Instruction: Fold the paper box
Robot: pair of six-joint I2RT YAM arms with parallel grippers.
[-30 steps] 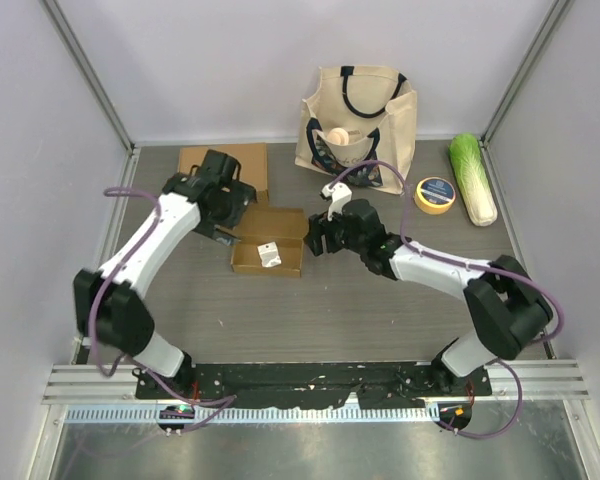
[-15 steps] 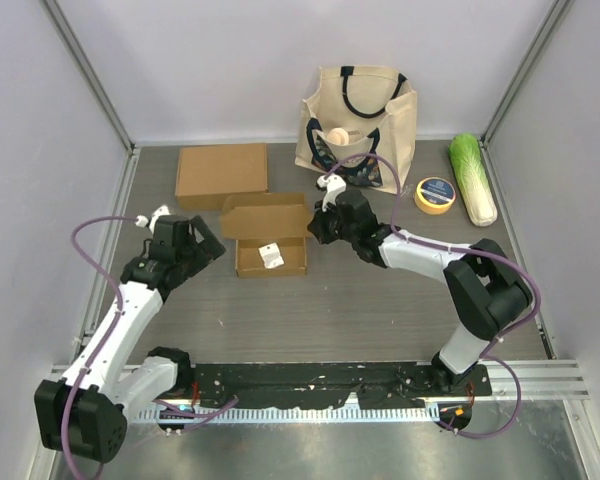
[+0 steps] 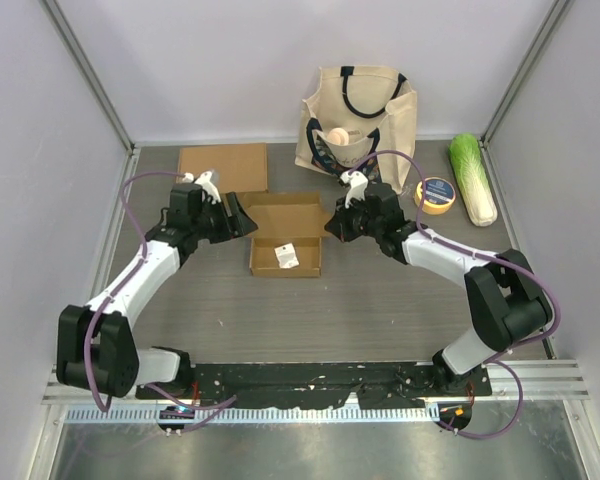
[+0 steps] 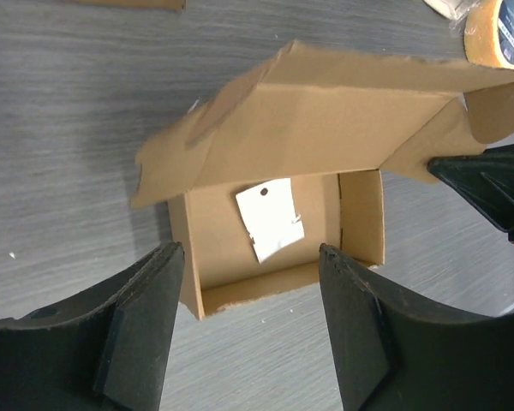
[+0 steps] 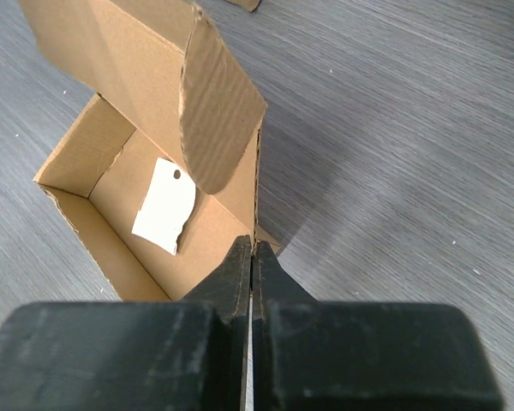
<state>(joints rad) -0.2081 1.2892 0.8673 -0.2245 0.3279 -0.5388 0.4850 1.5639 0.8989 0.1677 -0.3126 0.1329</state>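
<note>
The paper box [image 3: 285,243] lies open in the middle of the table, its lid [image 3: 280,210] tilted up at the back and a white tag [image 3: 287,256] on its floor. My right gripper [image 3: 332,225] is shut on the side flap at the right end of the box's raised lid, and the right wrist view shows the thin cardboard edge [image 5: 257,180] pinched at the gripper's [image 5: 253,247] tips. My left gripper [image 3: 242,218] is open beside the box's left rear corner. In the left wrist view the box [image 4: 278,282] lies beyond the gripper [image 4: 250,253], with nothing between the fingers [image 4: 146,325].
A flat piece of cardboard [image 3: 222,167] lies at the back left. A canvas tote bag [image 3: 358,115] stands at the back centre. A yellow tape roll [image 3: 435,195] and a green cabbage [image 3: 474,178] lie at the back right.
My right gripper has shut on the lid's right side flap and drawn the box a little to the right. The left arm swung away, came back to the box's left side, and its jaws narrowed.
</note>
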